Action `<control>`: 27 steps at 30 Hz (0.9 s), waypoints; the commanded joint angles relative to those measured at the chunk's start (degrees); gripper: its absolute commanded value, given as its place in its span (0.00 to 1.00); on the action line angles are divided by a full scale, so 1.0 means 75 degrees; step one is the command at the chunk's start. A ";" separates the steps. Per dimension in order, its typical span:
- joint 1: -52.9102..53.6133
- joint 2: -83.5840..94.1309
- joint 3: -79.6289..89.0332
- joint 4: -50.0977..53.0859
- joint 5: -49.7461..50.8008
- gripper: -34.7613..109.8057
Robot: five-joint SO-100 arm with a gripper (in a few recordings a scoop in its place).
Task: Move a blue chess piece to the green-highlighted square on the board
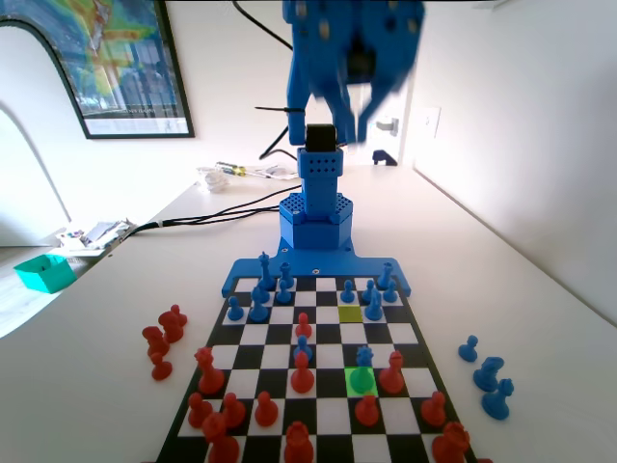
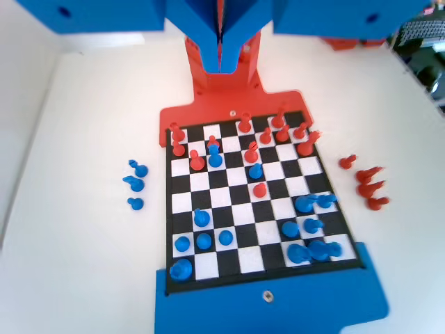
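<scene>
The blue arm is raised high above the far end of the board [image 1: 318, 386] in the fixed view, and its gripper [image 1: 352, 92] is seen blurred at the top of that picture, well clear of every piece. In the wrist view the gripper [image 2: 221, 59] hangs from the top edge with its two jaws pressed together and nothing caught between them. A blue piece [image 1: 363, 368] is seen standing upright on the green-highlighted square [image 1: 361, 382], in the near right part of the board in the fixed view, with a red piece [image 1: 392, 372] just beside it on the right and a red pawn [image 1: 366, 410] on the square nearer the camera. In the wrist view the same blue piece [image 2: 215, 157] is found among the red pieces in the far left part of the board [image 2: 257, 209]. A duller yellow-green square [image 1: 350, 313] is seen further off on the board in the fixed view, with a blue pawn [image 1: 348, 290] standing just beyond it. Several captured blue pieces [image 1: 492, 376] are set off the board on the table [image 1: 521, 289] at the right of the fixed view, and captured red pieces [image 1: 162, 338] are grouped off the left edge.
</scene>
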 commanded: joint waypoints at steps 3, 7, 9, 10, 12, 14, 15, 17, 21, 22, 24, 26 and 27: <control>-0.0258 0.1617 -0.1148 0.1793 -0.0516 0.25; -0.0281 0.2391 -0.1430 0.2145 -0.0773 0.25; -0.0246 0.2684 -0.1406 0.2145 -0.0902 0.25; -0.0223 0.2859 -0.1324 0.2145 -0.0996 0.25; -0.0152 0.3187 -0.1090 0.2145 -0.1289 0.25; -0.0094 0.3551 -0.0832 0.2156 -0.1582 0.25; -0.0059 0.3727 -0.0703 0.2156 -0.1746 0.25; 0.0023 0.4102 -0.0375 0.2145 -0.2074 0.25; 0.0152 0.4898 0.0445 0.2086 -0.2684 0.25; 0.0176 0.5027 0.0633 0.2051 -0.2766 0.25; 0.0246 0.5309 0.1055 0.1852 -0.2871 0.25; 0.0328 0.5531 0.1430 0.1629 -0.2965 0.25; 0.0352 0.5648 0.1617 0.1535 -0.3000 0.25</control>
